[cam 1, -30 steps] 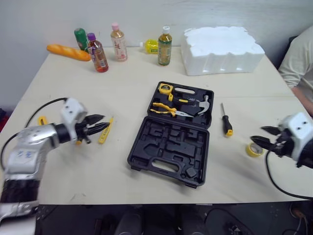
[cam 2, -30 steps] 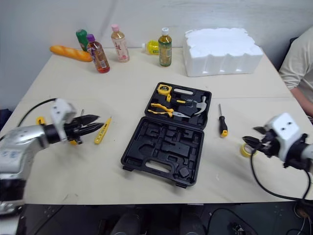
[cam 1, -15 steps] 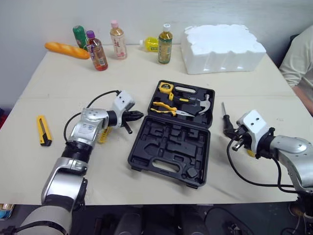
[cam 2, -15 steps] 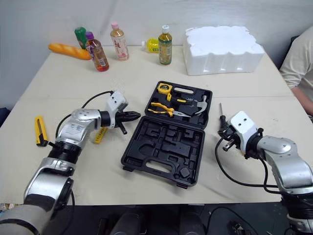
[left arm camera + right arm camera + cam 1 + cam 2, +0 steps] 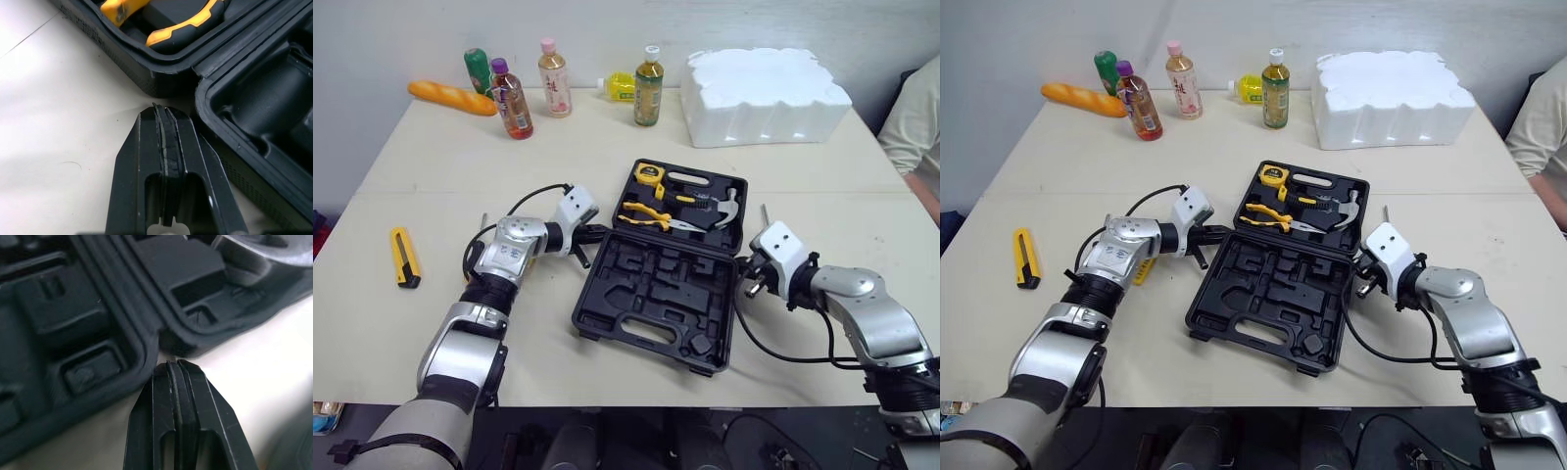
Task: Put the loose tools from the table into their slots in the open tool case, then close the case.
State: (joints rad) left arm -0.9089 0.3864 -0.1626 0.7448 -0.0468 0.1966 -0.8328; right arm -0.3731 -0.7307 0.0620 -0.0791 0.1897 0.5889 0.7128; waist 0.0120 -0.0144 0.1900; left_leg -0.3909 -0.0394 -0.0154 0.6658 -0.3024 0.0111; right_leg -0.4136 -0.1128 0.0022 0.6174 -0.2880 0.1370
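Both sets of fingers are pressed flat together, with nothing between them. A second ago each arm hung out toward its own edge of the tabletop (image 5: pixel 431 176). Now the left fingers (image 5: pixel 142 147) lie just beside the left end of the hinge line of the open tool case (image 5: pixel 656 294), and the right fingers (image 5: pixel 146 421) sit at the right end of that line.

A yellow utility knife (image 5: pixel 403 257) lies well off to the left, no longer crossed by the left arm. A yellow tester pen (image 5: pixel 1142 272) peeks out from under that forearm. The lid half holds a tape measure (image 5: pixel 646 176), pliers (image 5: pixel 651 215) and a hammer (image 5: pixel 720 208), while the moulded slots of the near half are bare. Past the right wrist only the shaft tip of the screwdriver (image 5: pixel 1384 211) shows, as the arm covers its handle.

Along the far edge stand bottles (image 5: pixel 511 98), a bread loaf (image 5: pixel 450 98) and a white foam block (image 5: pixel 769 83). A person's sleeve (image 5: pixel 915 127) shows at the right.

The wrist views give the close detail. The left tip is a sliver short of the case wall, and the right tip is in the notch between the two halves (touching or not, I cannot tell).
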